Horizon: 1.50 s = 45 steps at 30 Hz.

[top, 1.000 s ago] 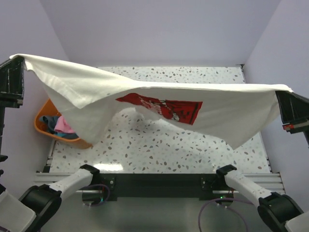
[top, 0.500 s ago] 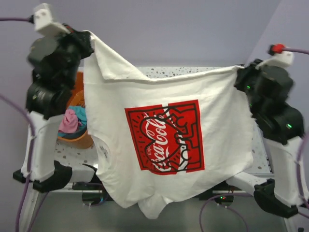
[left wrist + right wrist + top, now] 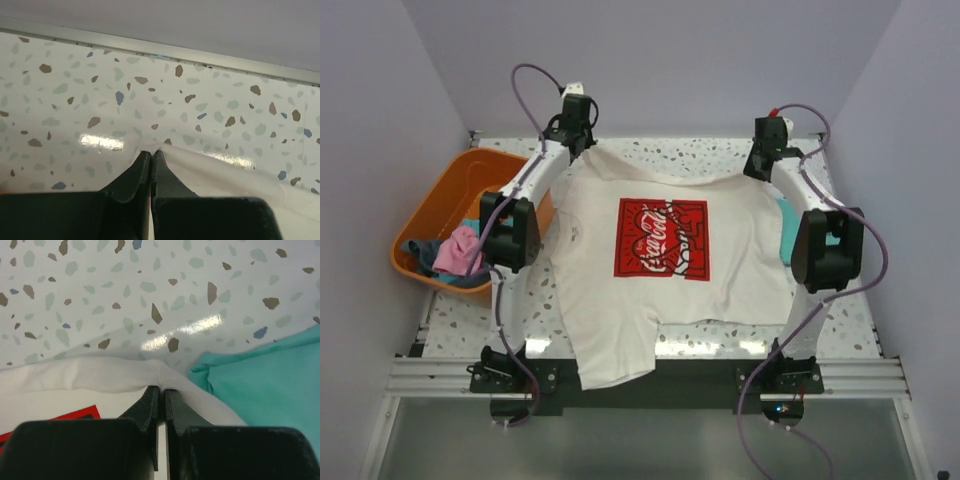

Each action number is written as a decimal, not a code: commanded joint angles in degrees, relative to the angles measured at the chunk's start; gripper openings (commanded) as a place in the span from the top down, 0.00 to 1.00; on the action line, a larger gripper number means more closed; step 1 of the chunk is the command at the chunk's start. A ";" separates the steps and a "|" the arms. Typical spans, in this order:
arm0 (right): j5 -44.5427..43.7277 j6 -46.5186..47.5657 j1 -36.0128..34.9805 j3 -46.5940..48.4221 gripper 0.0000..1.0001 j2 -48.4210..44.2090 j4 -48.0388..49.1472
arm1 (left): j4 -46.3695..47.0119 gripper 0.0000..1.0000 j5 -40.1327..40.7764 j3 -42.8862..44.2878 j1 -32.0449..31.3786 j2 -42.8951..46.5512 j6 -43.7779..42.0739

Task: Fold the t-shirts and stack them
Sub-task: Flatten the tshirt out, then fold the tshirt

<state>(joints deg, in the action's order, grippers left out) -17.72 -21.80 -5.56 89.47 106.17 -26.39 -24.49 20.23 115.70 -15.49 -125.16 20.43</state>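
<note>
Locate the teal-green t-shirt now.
Top view, right side of the table: the teal-green t-shirt lies against the white t-shirt's right edge, close to the right gripper.

Big shirt (image 3: 660, 290) is lying spread over the middle of the table (image 3: 470, 310), one sleeve hanging over the front edge. Left gripper (image 3: 151, 152) and right gripper (image 3: 161, 388) are sitting at its far corners, each nipping the cloth. Second shirt (image 3: 265, 380) is lying right, partly under the big one. Basket (image 3: 470, 175) is sitting at the left edge, clothes (image 3: 455, 250) lying inside.
</note>
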 commanded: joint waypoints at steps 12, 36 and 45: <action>9.01 8.09 2.40 18.37 1.00 17.58 8.20 | 11.92 1.00 -6.43 6.30 1.51 -8.70 0.23; 8.05 23.73 2.49 3.08 1.00 2.38 3.28 | 3.14 1.00 -12.67 -40.28 0.81 31.55 19.47; 7.34 27.86 2.49 -0.26 1.00 -0.26 3.10 | 2.43 1.00 -14.07 -51.88 -1.21 42.63 22.46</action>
<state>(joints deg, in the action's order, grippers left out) -9.39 3.01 -3.36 90.45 110.67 -23.20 -22.13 7.07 65.60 -15.97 -87.05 40.49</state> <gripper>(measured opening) 0.037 0.029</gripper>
